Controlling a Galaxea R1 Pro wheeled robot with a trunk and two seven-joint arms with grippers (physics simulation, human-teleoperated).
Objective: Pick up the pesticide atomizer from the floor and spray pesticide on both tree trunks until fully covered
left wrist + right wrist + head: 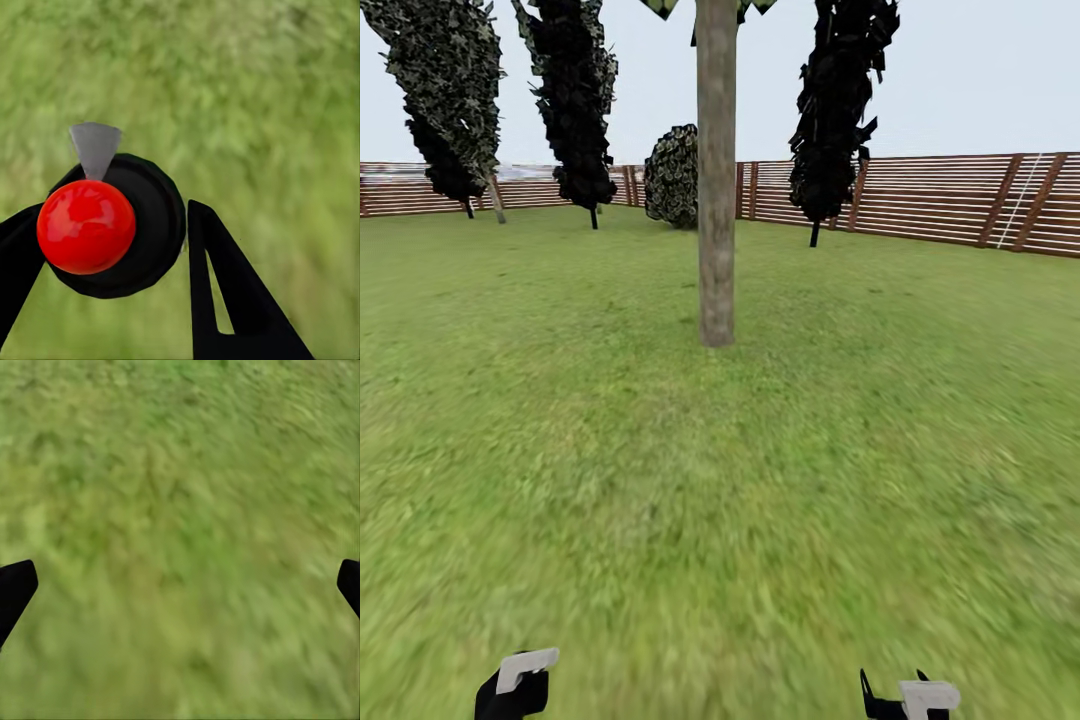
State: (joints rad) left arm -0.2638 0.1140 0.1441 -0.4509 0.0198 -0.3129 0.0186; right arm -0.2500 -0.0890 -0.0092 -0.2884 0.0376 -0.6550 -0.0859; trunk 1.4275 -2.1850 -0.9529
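The pesticide atomizer (pixel 112 225) sits between the black fingers (pixel 232 292) of the left hand (pixel 105 247), which is clenched around it: a black round body with a red ball on top and a grey cone nozzle pointing away over the grass. In the head view the left hand (pixel 515 690) shows at the lower edge. The right hand (pixel 910 700) is at the lower edge too; in its wrist view its fingertips (pixel 15 589) stand wide apart, released, with only lawn between them.

Straight ahead stands a tree trunk (pixel 715 180), upright, mottled grey-beige, with open floor (pixel 720 500) between it and the robot and free grass on both sides. Behind it a round bush (pixel 672 175) and dark trees (pixel 835 110) stand along the slatted wooden fence (pixel 950 200) that bounds the lawn.
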